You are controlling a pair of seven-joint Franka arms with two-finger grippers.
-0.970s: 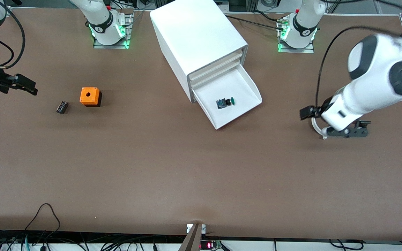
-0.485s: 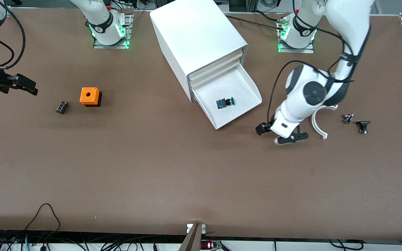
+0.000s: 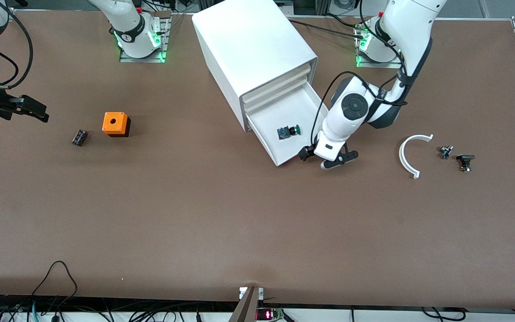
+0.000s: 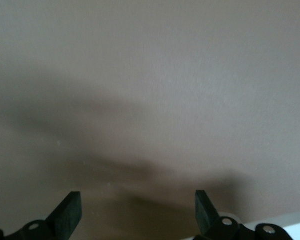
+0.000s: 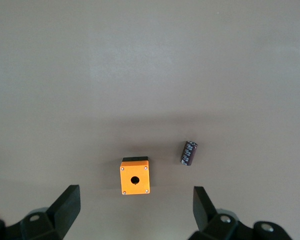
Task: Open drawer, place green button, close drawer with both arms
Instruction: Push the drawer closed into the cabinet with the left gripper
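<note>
The left gripper hangs low over the matte brown table just beside the front corner of the drawer, its flat black fingers spread wide with nothing between them. That drawer is a shallow, smooth white plastic tray with sloped side walls, pulled out from the bottom of a boxy white cabinet under two shut drawers. The button lies on the drawer's floor, its round green cap on a black and blue body. The right gripper waits above the right arm's end of the table, its black fingers also wide apart and empty. Below it sit an orange cube with a round hole in its top and a small dark cylinder near it. Toward the left arm's end lie a thin white plastic arc and two tiny dark parts.
</note>
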